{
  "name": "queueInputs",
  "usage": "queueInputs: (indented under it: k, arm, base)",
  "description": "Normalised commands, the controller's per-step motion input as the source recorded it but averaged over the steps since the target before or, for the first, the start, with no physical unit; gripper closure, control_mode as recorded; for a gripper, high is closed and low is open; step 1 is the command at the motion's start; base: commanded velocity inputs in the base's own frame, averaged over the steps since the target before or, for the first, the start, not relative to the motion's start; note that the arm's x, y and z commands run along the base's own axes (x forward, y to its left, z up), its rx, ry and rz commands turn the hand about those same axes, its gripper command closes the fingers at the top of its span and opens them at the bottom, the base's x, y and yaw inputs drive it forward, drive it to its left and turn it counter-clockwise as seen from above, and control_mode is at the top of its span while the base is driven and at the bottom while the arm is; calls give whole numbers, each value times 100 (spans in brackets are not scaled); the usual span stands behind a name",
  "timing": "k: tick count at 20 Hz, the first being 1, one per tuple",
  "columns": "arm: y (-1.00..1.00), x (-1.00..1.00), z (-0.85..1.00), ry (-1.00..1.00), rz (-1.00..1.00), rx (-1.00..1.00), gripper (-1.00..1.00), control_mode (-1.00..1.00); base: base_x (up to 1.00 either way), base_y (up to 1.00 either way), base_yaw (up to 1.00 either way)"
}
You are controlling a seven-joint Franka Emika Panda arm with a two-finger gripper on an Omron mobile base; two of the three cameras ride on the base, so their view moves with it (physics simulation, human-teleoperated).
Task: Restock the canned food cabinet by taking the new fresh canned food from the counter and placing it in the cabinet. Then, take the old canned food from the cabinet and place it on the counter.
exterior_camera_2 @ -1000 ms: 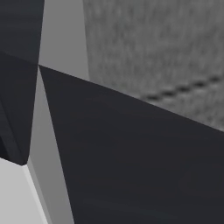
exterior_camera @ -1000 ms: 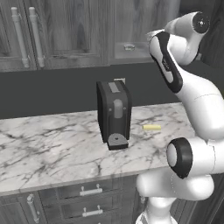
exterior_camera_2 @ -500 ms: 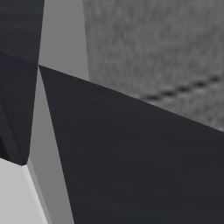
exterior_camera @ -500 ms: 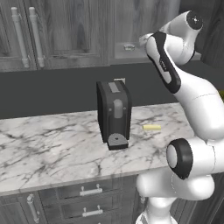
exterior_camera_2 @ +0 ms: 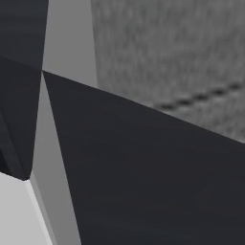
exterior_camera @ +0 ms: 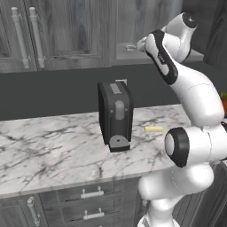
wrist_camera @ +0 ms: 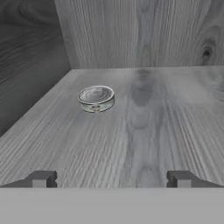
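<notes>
The old canned food (wrist_camera: 96, 98), a low flat silvery tin with a greenish side, sits on the grey shelf board (wrist_camera: 175, 127) inside the cabinet (exterior_camera: 80, 31). It is ahead of my gripper (wrist_camera: 113, 179) and a little to the left. The gripper is open, its two dark fingertips (wrist_camera: 43, 178) wide apart and low over the shelf's near part, with nothing between them. In the left base view the tin (exterior_camera: 130, 46) lies just left of my hand, which reaches into the open compartment. The new fresh canned food is out of view. The white marble counter (exterior_camera: 53, 146) lies below.
A black coffee machine (exterior_camera: 115, 115) stands mid-counter, under the cabinet, with a small yellow object (exterior_camera: 154, 129) to its right. Closed cabinet doors with long bar handles (exterior_camera: 26, 35) are on the left. Drawers (exterior_camera: 93, 193) sit below the counter edge. The cabinet's side wall (wrist_camera: 26, 74) rises left of the tin.
My hand has moved leftward, further into the open cabinet and toward the tin. The jaws stayed open.
</notes>
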Motion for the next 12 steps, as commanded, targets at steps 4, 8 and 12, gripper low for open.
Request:
queueInputs:
  k: [4,8,12]
  arm:
    - [4,56,-10,2,1,-1,-100,-100]
    - [38,32,-25,14,10,0,-100,-100]
    - [21,41,-18,12,15,0,-100,-100]
  base:
    - [0,0,0]
    - [0,0,0]
    - [0,0,0]
